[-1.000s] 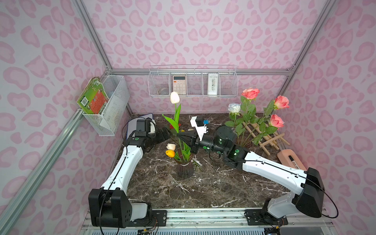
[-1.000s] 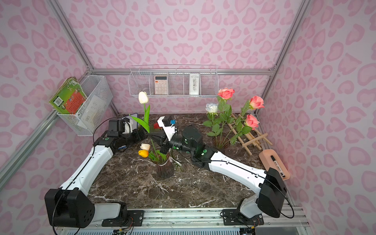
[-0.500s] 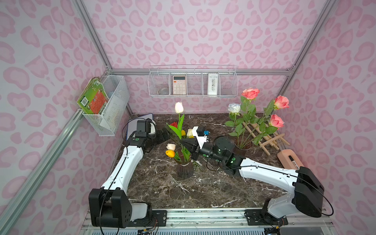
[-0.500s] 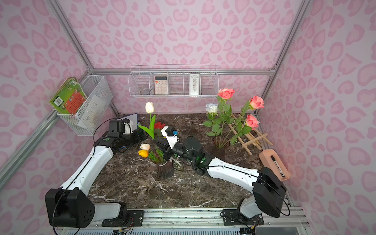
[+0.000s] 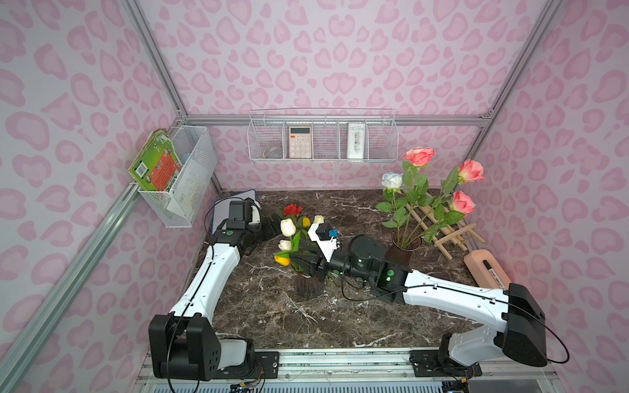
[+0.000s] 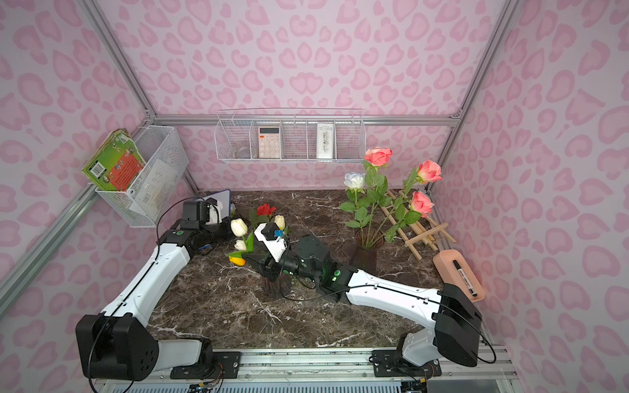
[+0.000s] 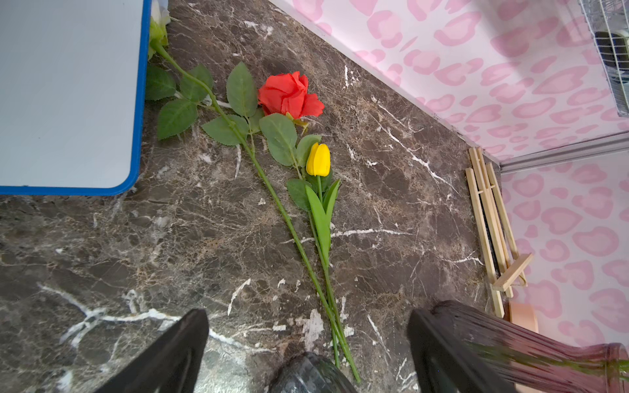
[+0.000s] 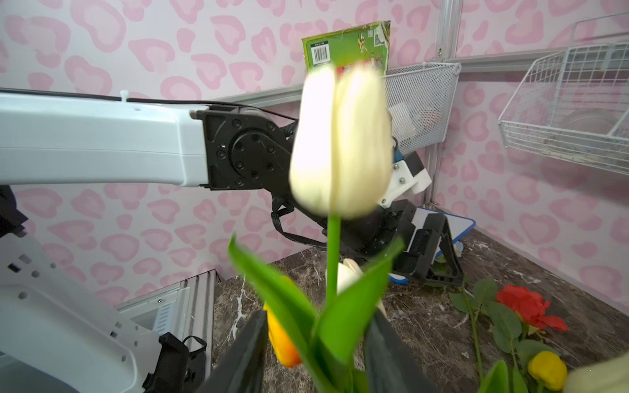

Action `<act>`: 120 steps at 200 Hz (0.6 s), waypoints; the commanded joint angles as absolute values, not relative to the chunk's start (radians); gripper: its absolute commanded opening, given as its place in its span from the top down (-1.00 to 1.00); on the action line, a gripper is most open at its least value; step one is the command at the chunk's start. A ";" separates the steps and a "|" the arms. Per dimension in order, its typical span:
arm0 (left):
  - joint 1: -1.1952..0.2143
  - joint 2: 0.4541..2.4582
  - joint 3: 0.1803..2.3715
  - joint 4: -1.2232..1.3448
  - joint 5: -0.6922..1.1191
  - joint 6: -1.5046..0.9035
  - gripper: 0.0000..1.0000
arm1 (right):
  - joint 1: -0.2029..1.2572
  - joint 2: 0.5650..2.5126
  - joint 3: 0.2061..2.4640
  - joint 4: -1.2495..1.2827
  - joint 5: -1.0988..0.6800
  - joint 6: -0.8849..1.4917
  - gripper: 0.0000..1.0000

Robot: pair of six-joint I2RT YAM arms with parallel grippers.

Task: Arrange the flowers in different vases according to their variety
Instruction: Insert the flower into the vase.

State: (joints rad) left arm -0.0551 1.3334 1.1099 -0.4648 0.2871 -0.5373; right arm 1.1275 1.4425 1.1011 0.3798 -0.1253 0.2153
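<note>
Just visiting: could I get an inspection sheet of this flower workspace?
Surface: dark marble tabletop.
Job's things: tulips stand in the middle vase; roses in the flared vase; a red rose and yellow tulip lie loose.
Clutter: wooden trellis, pink marker holder, whiteboard.
End effectors: left end effector open, empty; right end effector open astride the white tulip's stem.
Cables: black cables along both arms.
Surroundings: pink patterned walls; wire baskets with calculator and book.

Pink heart-patterned walls [image 5: 340, 51] are enclosing the cell on three sides. Aluminium rails [image 5: 218, 119] are running along their joints. A dark veined marble tabletop [image 5: 340, 320] is forming the floor. White wire baskets [image 5: 381, 143] are hanging on two walls.
</note>
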 commanded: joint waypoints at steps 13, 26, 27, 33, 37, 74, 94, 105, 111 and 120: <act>-0.055 1.346 1.122 -0.478 0.298 -0.514 -0.93 | 1.127 1.426 1.172 0.049 -0.019 0.282 -0.11; -0.054 1.361 1.136 -0.489 0.296 -0.507 -0.93 | 1.123 1.405 1.181 -0.019 0.003 0.304 -0.17; -0.055 1.362 1.137 -0.490 0.296 -0.507 -0.93 | 1.123 1.402 1.181 -0.022 0.005 0.306 -0.17; -0.055 1.372 1.147 -0.497 0.295 -0.503 -0.93 | 1.119 1.385 1.180 -0.038 0.008 0.312 -0.20; -0.055 1.380 1.154 -0.501 0.292 -0.501 -0.93 | 1.117 1.372 1.177 -0.042 0.005 0.314 -0.21; -0.055 1.445 1.202 -0.516 0.283 -0.495 -0.94 | 1.079 1.255 1.198 -0.087 -0.022 0.351 -0.33; -0.055 1.496 1.231 -0.521 0.287 -0.491 -0.94 | 1.011 1.215 1.216 -0.134 -0.012 0.379 -0.33; -0.055 1.530 1.252 -0.519 0.290 -0.488 -0.94 | 0.954 1.204 1.221 -0.158 -0.017 0.396 -0.33; -0.055 1.554 1.268 -0.527 0.296 -0.487 -0.94 | 0.921 1.202 1.223 -0.171 -0.018 0.405 -0.33; -0.055 1.590 1.295 -0.537 0.310 -0.485 -0.94 | 0.867 1.201 1.227 -0.191 -0.017 0.421 -0.33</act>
